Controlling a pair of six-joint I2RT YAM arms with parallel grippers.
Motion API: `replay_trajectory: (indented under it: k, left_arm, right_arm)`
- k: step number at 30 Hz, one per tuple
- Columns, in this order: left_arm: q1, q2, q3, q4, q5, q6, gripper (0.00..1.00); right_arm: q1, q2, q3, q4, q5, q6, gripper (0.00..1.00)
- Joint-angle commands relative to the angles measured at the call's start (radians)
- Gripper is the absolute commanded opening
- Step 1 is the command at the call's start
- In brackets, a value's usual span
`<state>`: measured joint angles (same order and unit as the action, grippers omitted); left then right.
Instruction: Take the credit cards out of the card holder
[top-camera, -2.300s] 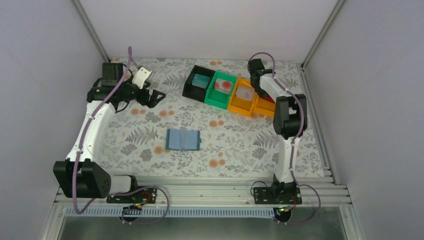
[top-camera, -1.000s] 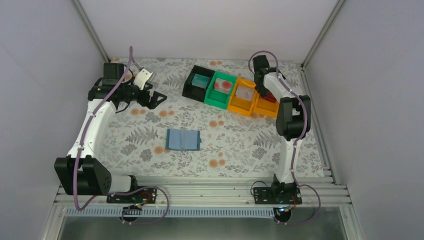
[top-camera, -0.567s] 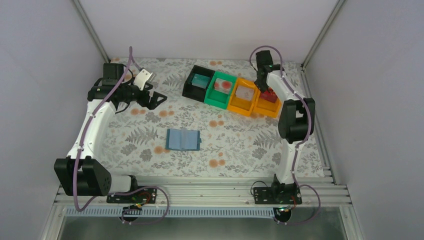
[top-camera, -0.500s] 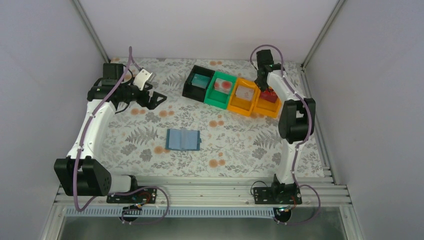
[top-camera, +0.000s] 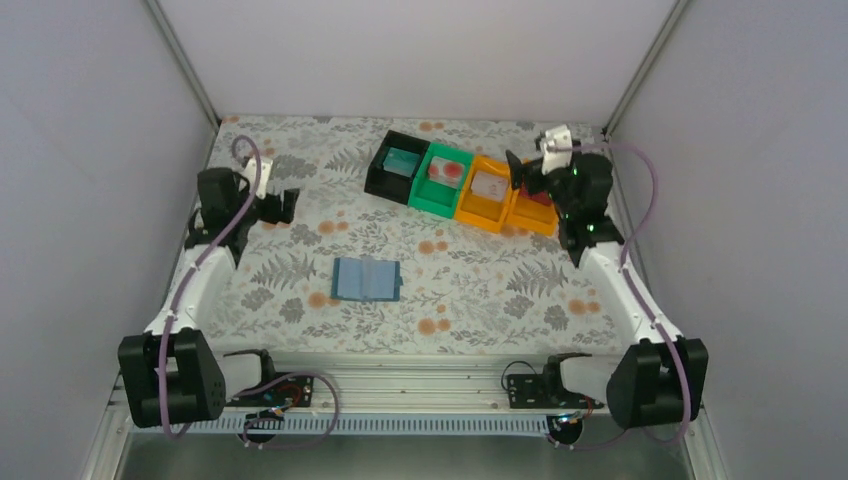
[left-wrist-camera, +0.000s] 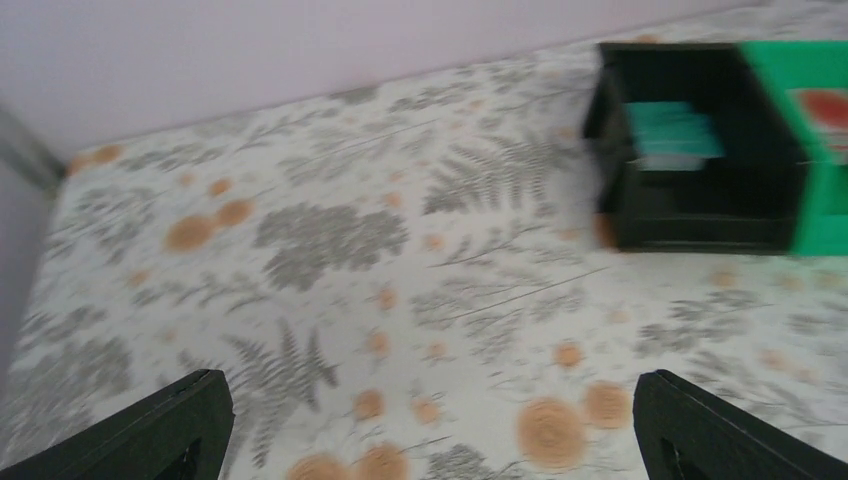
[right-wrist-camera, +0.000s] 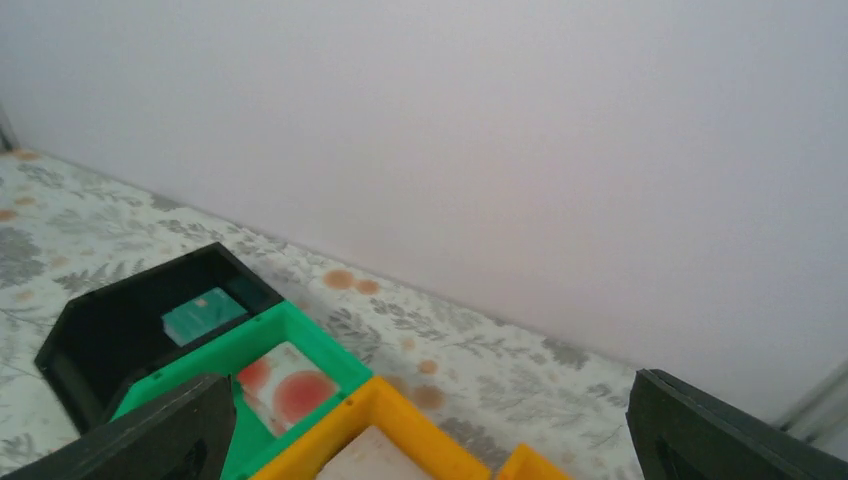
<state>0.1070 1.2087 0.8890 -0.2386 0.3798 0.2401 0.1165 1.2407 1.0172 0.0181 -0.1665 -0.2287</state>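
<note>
While the card holder (top-camera: 366, 279) lies spread open, apparently empty, left and right jaws stand released, grasping nothing.

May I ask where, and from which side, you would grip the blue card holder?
Take the card holder by the outer edge of its left flap, coming down from above and slightly from the left. It lies open and flat on the table, so nothing stands up to pinch; a free outer edge is probably the only lip a finger could slide under.
</note>
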Motion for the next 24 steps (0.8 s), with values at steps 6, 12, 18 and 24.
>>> replay_trajectory:
  k: [6,12,18,24]
  left_arm:
    - [0.015,-0.090,-0.597,1.021,-0.258,-0.099,1.00]
    - [0.022,0.076,-0.711,1.306,-0.245,-0.114,1.00]
    - [0.029,0.186,-0.681,1.425,-0.154,-0.189,1.00]
    - [-0.039,0.360,-0.696,1.613,-0.199,-0.115,1.00]
  right_arm:
    - [-0.122,-0.121,-0.612,0.665,0.075,0.306,0.99]
    - [-0.137,-0.063,-0.807,0.955,0.113,0.276,0.99]
    - [-0.144,0.079,-0.854,1.190,0.121,0.265,0.99]
    - [-0.155,0.264,-0.760,1.182,0.046,0.242,0.99]
